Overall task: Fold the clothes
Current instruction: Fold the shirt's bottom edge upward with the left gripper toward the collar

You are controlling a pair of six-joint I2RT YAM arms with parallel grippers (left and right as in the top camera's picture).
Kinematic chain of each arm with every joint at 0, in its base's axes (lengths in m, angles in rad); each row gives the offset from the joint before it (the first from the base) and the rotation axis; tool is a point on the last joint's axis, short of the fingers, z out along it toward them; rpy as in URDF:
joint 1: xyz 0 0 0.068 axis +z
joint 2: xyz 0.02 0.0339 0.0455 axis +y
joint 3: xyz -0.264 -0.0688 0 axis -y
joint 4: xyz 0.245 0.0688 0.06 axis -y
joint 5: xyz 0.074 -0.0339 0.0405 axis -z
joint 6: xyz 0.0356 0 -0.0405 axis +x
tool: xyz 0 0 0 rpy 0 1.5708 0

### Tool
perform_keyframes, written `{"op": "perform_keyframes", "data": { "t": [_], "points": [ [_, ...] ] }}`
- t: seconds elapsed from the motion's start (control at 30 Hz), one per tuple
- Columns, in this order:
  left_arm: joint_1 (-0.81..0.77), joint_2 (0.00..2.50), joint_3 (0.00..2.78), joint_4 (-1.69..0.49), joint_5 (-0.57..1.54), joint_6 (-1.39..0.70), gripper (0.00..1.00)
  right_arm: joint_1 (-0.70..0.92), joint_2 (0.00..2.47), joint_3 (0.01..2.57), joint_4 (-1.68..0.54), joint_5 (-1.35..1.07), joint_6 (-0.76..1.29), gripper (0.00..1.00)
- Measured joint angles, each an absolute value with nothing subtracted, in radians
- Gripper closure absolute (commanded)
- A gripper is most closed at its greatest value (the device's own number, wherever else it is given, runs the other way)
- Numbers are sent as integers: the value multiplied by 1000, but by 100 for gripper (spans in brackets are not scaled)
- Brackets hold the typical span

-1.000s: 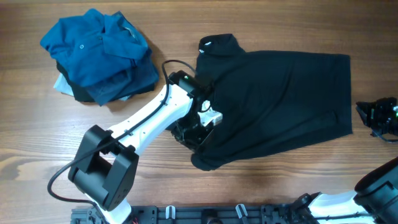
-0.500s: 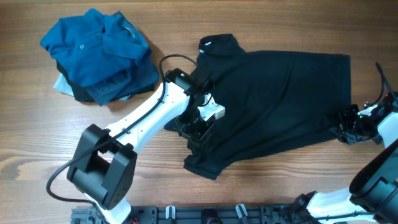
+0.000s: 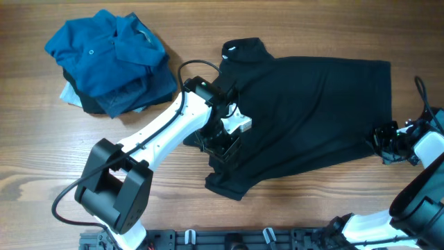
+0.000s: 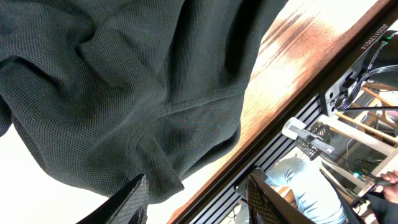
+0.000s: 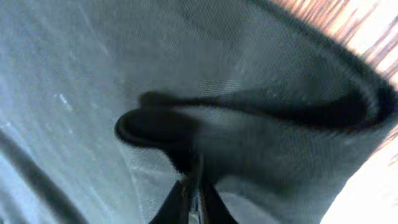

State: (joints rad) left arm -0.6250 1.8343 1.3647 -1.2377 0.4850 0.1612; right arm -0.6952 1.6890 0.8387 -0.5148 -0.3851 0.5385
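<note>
The large black shirt (image 3: pixel 312 111) lies spread on the table, its collar (image 3: pixel 239 50) at the upper left. My left gripper (image 3: pixel 220 142) hovers over the shirt's lower left part. In the left wrist view the left gripper (image 4: pixel 199 202) is open, with black fabric (image 4: pixel 124 93) just above its fingers and brushing the left one. My right gripper (image 3: pixel 386 142) is at the shirt's lower right corner. In the right wrist view the right gripper (image 5: pixel 194 200) is shut on a fold of the black fabric (image 5: pixel 249 143).
A pile of clothes sits at the upper left: a teal-blue polo (image 3: pixel 111 48) on top, a light-blue garment (image 3: pixel 69 94) and a dark one (image 3: pixel 89 105) below. The table's front edge with a black rail (image 3: pixel 243 239) is close to the shirt's lower left.
My right arm came in from the right edge to the shirt's lower right corner and closed on it, then drew slightly right. The shirt's lower left flap shifted down-left under my left arm.
</note>
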Motion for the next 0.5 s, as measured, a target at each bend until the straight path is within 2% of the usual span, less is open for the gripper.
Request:
{"op": "perform_keyframes", "data": {
  "t": [0.3, 0.43, 0.5],
  "points": [
    [-625, 1834, 1365, -1243, 477, 161, 50, -719, 1538, 1026, -756, -418, 518, 96],
    [-625, 1834, 1365, -1275, 477, 160, 44, -719, 1490, 1031, -838, -366, 507, 96],
    [-625, 1834, 1365, -1309, 477, 149, 45, -719, 1470, 1031, -854, -353, 496, 96]
  ]
}}
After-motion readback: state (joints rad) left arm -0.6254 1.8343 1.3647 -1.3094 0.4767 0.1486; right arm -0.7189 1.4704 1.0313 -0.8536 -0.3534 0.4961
